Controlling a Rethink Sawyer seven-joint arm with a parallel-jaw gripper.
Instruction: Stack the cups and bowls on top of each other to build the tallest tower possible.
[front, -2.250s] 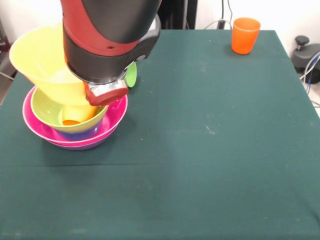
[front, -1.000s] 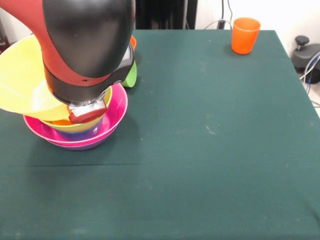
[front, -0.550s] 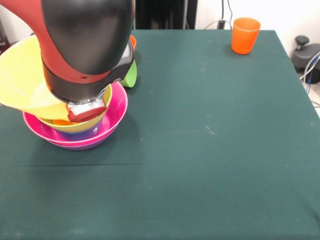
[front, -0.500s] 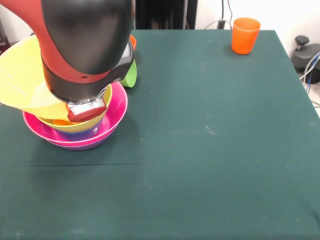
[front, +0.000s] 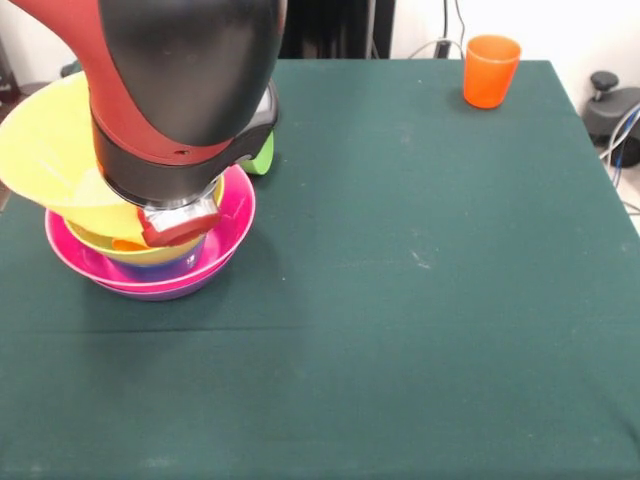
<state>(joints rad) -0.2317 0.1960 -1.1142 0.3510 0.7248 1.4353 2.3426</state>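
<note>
1. Firstly, the fingers of the gripper (front: 178, 222) are hidden under the big red and black arm (front: 180, 90); only a red and silver end piece shows, so I cannot tell how far it is open or if it holds something.
2. Just beside this end piece, the yellow bowl (front: 45, 150) stands tilted, its rim raised toward the left edge of the table (front: 420, 300), and its lower part goes down into the tower (front: 150, 265).
3. Under it, a light green bowl (front: 150, 252) shows as a thin rim, and a small orange patch is visible inside this rim; I cannot tell what it belongs to.
4. Below the green rim a blue bowl (front: 165, 267) shows a little, then the wide pink bowl (front: 225, 225), and a purple bowl (front: 160, 292) lies at the bottom, touching the green cloth.
5. This tower stands near the left edge of the table, in its far half.
6. Behind the arm, a light green cup (front: 262, 153) shows partly, just beside the pink rim.
7. An orange cup (front: 490, 70) stands upright near the far right corner, well apart from the tower.
</note>
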